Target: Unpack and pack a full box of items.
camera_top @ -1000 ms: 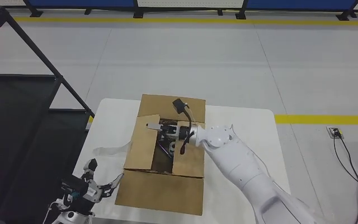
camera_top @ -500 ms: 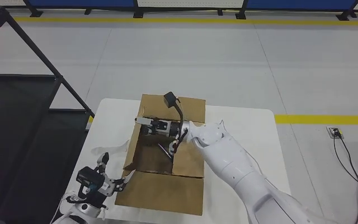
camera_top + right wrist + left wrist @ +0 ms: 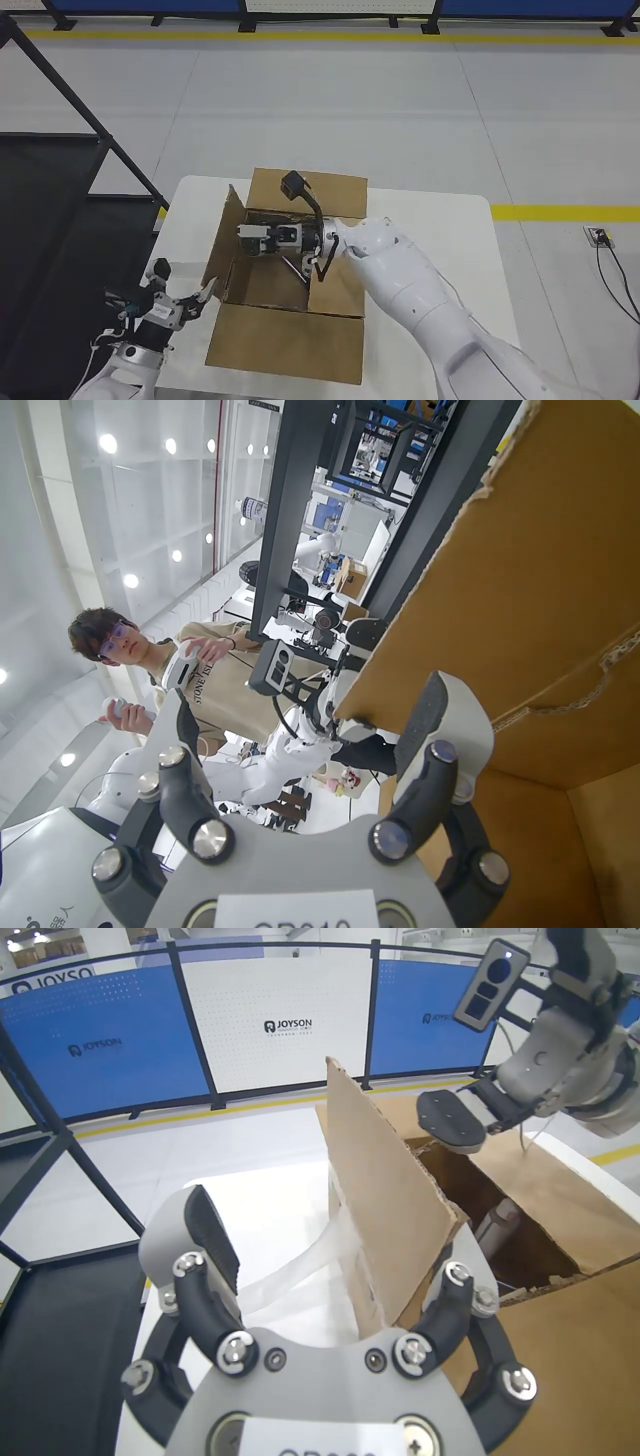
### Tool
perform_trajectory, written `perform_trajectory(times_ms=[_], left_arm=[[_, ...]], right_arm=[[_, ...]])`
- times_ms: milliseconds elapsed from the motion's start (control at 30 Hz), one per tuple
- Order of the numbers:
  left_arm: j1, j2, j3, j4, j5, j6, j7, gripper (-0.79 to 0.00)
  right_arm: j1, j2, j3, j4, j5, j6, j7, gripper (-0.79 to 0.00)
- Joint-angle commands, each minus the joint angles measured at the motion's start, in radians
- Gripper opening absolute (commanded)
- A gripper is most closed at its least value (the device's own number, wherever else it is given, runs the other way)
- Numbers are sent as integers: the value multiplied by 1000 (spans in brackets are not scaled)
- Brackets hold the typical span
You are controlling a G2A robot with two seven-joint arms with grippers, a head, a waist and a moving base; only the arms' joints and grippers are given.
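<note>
A brown cardboard box [image 3: 290, 340] stands on the white table [image 3: 450, 230]. Its left flap [image 3: 222, 240] is upright, while the near and far flaps lie outward and the right one lies over the opening. My right gripper [image 3: 247, 232] is open inside the box mouth, against the left flap's inner face [image 3: 500, 600]. My left gripper [image 3: 185, 300] hangs open off the box's near left corner. In its wrist view the flap [image 3: 385, 1208] rises between its fingers [image 3: 210, 1238], hiding part of one. A white item [image 3: 500, 1223] lies deep in the box.
A strip of clear tape [image 3: 185, 268] trails from the flap onto the table, also shown as tape [image 3: 300, 1263] by the left gripper. A black frame [image 3: 50, 250] stands off the table's left edge. Bare tabletop lies right of the box.
The left flap swung from lying over the opening to standing upright as my right gripper moved left against it. My left gripper shifted slightly left near the table corner.
</note>
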Motion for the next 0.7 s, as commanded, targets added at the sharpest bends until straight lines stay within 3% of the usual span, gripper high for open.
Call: perform_trajectory(times_ms=[0,267,667], left_arm=[[3,1,-18,10,-9,4,-5,0],[23,2,-52,43,-5,5,-39,0],[-7,-3,-19,101,21,66,-151,0]], right_arm=[[-3,4,7,-6,0,-3,-4,0],[-40,59,51,-64,-58,-70,-72,0],[-144,162,149,-201,-144,-128,-130,0]])
